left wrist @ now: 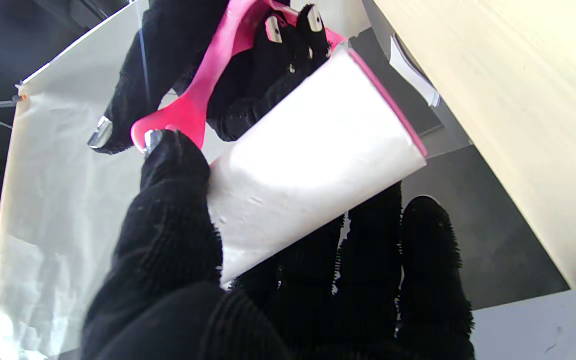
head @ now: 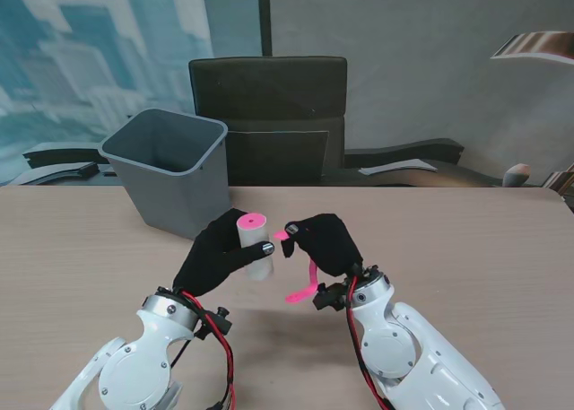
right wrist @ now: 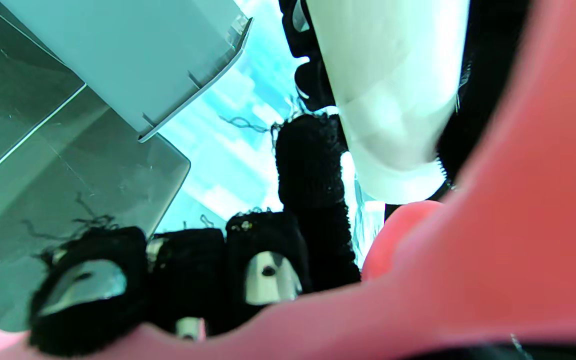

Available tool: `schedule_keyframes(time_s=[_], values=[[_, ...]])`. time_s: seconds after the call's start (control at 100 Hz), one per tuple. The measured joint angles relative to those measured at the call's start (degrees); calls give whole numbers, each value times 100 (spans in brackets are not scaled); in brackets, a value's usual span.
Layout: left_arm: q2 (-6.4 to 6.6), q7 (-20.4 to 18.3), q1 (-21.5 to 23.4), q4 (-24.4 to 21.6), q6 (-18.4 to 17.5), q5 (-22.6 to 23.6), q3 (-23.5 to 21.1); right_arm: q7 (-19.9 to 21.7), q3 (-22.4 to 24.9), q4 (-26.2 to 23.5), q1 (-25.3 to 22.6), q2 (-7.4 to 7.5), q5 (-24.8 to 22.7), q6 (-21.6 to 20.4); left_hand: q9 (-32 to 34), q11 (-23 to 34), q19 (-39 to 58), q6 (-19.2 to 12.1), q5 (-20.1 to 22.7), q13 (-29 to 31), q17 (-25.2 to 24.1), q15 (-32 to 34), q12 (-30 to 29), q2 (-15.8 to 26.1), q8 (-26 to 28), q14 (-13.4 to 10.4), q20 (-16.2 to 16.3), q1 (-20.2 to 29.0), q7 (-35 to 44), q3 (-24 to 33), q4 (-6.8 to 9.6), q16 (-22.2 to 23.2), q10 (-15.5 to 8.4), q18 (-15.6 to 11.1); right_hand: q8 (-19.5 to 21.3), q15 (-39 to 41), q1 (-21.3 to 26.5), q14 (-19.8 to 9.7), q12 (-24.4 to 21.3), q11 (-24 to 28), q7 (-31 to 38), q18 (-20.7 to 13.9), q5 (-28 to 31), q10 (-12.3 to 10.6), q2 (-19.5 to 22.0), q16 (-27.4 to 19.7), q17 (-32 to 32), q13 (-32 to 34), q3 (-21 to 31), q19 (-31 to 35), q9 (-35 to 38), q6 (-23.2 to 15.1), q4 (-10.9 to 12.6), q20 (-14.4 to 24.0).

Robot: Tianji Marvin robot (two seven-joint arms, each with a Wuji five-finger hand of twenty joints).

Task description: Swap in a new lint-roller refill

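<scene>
1. Left hand [head: 220, 248]: fingers wrapped around the white refill roll [head: 255, 245], held above the table [head: 72, 248], pink end cap facing up.
2. Right hand [head: 325, 241]: fingers curled around the pink roller handle [head: 303, 283], just right of the roll.
3. Grey bin [head: 170, 168]: far left, well apart from both hands.
4. Step, as judged: separating or joining roll and handle. Keep the 2 axes aligned; move straight, without twisting sideways.

Grey plastic bin [head: 166, 168] stands upright on the wooden table [head: 466, 248], at the far left, open mouth up. Black office chair [head: 269, 114] sits behind the table's far edge, just right of the bin. Window with a city view [head: 90, 51] fills the background left; grey wall [head: 421, 60] right.
</scene>
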Motion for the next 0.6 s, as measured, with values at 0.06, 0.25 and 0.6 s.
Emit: schedule_keyframes(time_s=[0.06, 0.25, 0.6], values=[[-17, -16, 0, -43, 121, -102, 30, -139, -14, 30, 13, -13, -147, -1, 0, 6, 1, 0, -7, 0, 0, 2, 0, 0, 0, 0, -2, 2, 8, 0, 0, 0, 2, -5, 0, 0, 80, 0, 0, 0, 0, 0, 0, 0, 0, 0, 0, 0, -2, 0, 0, 0, 0, 0], [-49, -110, 13, -176, 398, -581, 97, -553, -38, 115, 68, -25, -652, 40, -2, 71, 12, 8, -56, 0, -10, 67, 1, 51, -82, 0, -5, 53, 141, -137, 0, 1, 3, -35, -1, 0, 95, 0, 0, 0, 0, 0, 0, 0, 0, 0, 0, 0, -34, 0, 0, 0, 0, 0], [-58, -203, -66, -174, 623, -761, 277, -696, -32, 102, 79, -23, -700, 125, -4, 78, 69, 179, -132, 1, -18, 215, 1, 121, -156, -36, -7, 115, 340, -194, 68, 1, 21, -45, -1, 1, 141, 0, 0, 0, 0, 0, 0, 0, 0, 0, 0, 0, -94, 1, 0, 0, 0, 0]])
